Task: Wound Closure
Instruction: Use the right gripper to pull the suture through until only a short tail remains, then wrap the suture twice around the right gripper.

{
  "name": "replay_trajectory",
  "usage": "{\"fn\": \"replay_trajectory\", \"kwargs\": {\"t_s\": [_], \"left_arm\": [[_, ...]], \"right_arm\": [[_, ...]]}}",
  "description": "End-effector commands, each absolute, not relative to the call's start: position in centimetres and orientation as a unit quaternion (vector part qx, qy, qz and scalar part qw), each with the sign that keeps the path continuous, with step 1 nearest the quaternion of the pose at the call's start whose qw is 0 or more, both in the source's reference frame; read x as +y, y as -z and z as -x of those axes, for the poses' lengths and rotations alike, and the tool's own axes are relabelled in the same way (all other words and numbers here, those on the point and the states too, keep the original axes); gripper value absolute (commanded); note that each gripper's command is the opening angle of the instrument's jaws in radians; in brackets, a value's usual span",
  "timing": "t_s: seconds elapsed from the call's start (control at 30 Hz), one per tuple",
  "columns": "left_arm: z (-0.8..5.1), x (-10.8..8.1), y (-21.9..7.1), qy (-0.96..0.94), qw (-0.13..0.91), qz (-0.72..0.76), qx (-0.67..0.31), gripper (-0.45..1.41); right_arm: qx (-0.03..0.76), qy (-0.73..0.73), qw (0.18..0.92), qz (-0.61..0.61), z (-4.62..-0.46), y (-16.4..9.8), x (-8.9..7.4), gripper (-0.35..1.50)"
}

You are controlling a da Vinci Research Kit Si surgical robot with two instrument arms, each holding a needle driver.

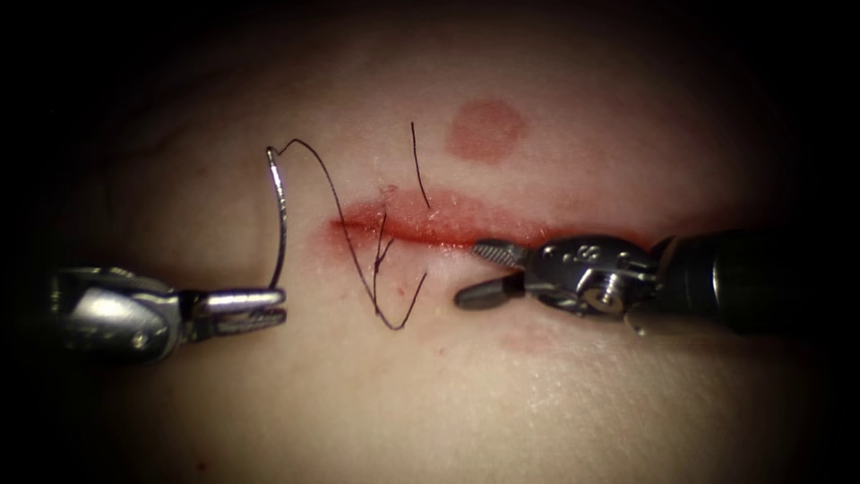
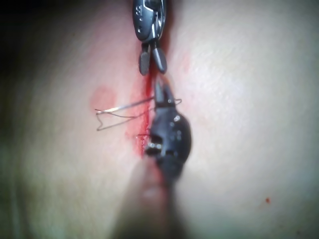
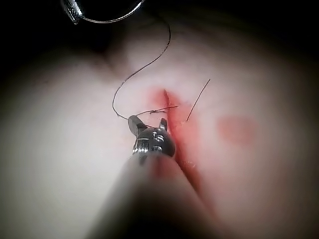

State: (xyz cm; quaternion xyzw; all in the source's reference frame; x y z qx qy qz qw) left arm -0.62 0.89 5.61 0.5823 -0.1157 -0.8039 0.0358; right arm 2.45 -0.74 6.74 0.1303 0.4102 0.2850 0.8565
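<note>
The cut (image 1: 448, 229) runs across the tissue (image 1: 448, 403) with red fluid along it. My left tool (image 1: 273, 305) sits left of the cut's left end, shut on the curved needle (image 1: 281, 215) near its lower end. The needle stands free above the tissue, not in it. Dark thread (image 1: 336, 202) leaves the needle's upper end, arcs down across the cut's left end and loops below it. A short thread end (image 1: 417, 166) sticks up above the cut. My right tool (image 1: 470, 273) lies over the cut with open jaws, holding nothing. The right wrist view has the right tool (image 3: 148, 122) beside the thread (image 3: 142, 69).
A round red mark (image 1: 485, 130) lies on the tissue above the cut. Pale smooth tissue spreads below both tools. In the left wrist view the right tool (image 2: 152, 59) faces my left tool (image 2: 162, 94) along the cut (image 2: 144, 117).
</note>
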Motion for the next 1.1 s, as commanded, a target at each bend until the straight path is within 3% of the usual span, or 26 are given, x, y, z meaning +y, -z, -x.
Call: {"fn": "replay_trajectory", "kwargs": {"t_s": [0.03, 0.07, 0.1, 0.13, 0.77, 1.1], "left_arm": [[0.69, 0.86, -5.65, 0.802, 0.037, -0.585, -0.113, -0.35], [0.7, 0.84, -5.62, 0.8, 0.041, -0.588, -0.11, -0.35], [0.7, 0.83, -5.59, 0.799, 0.043, -0.591, -0.107, -0.35], [0.71, 0.81, -5.56, 0.797, 0.045, -0.593, -0.105, -0.35], [0.93, 1.33, -5.09, 0.757, 0.088, -0.648, -0.022, -0.35], [0.99, 1.74, -6.02, 0.805, 0.117, -0.581, 0.032, -0.35]], "right_arm": [[0.42, -0.282, 0.851, -0.139, -2.5, -6.81, -0.74, 1.06], [0.427, -0.28, 0.847, -0.145, -2.51, -6.82, -0.72, 0.83], [0.436, -0.268, 0.846, -0.151, -2.52, -6.83, -0.7, 0.36], [0.449, -0.258, 0.841, -0.159, -2.53, -6.84, -0.68, -0.33], [0.501, -0.183, 0.826, -0.183, -3.37, -7.68, -0.69, -0.35], [0.538, -0.148, 0.806, -0.198, -3.35, -7.39, -0.98, -0.35]]}}
